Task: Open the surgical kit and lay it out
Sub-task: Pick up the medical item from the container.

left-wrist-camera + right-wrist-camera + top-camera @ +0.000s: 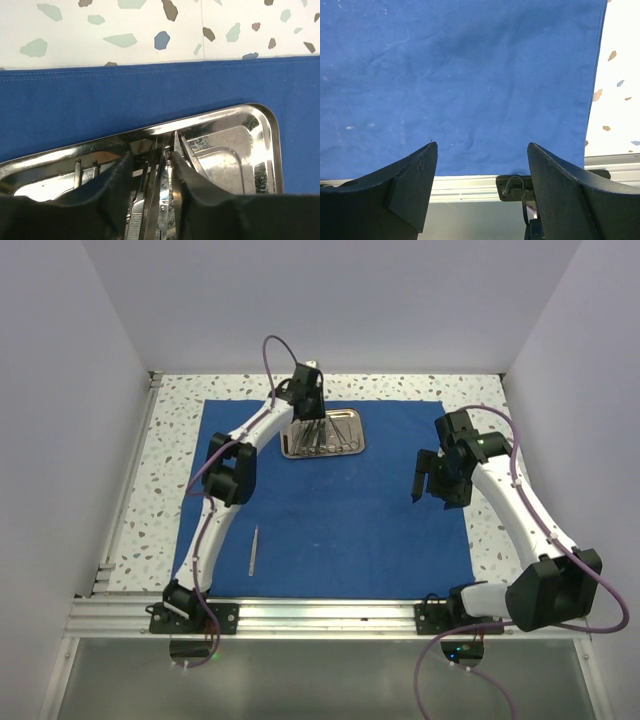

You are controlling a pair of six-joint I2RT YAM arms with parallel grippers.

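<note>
The royal-blue cloth (340,530) lies spread flat on the table. The shiny steel tray (355,450) sits at its far middle and holds several slim steel instruments (160,200). My left gripper (312,430) is down inside the tray (260,145). In the left wrist view the gripper (152,160) is closed narrowly around a bunch of those instruments. One slim steel instrument (254,550) lies alone on the cloth at the near left. My right gripper (420,480) hovers open and empty above the cloth's right part (470,75).
The speckled tabletop (180,400) borders the cloth on the left, back and right. An aluminium rail (320,612) runs along the near edge and shows in the right wrist view (465,182). White walls close the left, back and right.
</note>
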